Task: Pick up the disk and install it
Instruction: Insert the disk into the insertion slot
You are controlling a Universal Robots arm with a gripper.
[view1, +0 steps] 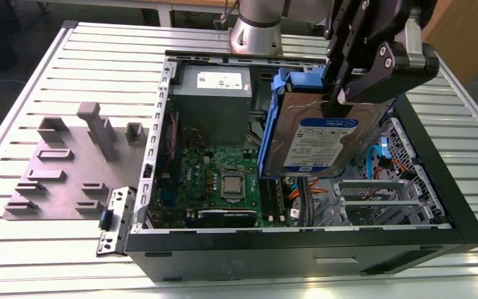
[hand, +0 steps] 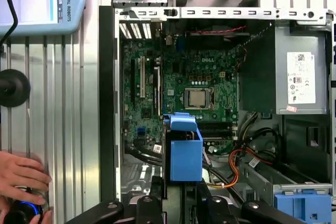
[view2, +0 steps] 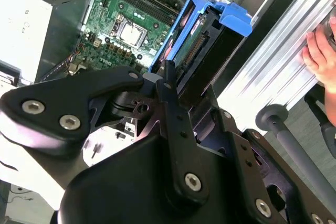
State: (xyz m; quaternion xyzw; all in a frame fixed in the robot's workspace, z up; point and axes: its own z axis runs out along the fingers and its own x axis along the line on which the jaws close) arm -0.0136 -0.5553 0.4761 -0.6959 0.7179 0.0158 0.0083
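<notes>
Robotics lab or workshop: slotted aluminium bench point(view1: 23, 112), robot arm base point(view1: 256, 34) on it, open computer case point(view1: 305, 240), grey fixture plate point(view1: 56, 168), teach pendant point(hand: 47, 3) nearby.

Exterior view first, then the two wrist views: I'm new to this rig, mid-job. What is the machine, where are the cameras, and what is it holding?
It is one robot arm with a gripper. The exterior view looks from off the arm; both wrist views ride on the arm. The gripper is shut on the disk, held on edge over the open computer case, which stands on a ribbed metal table. A person's hand is at the table's edge.
</notes>
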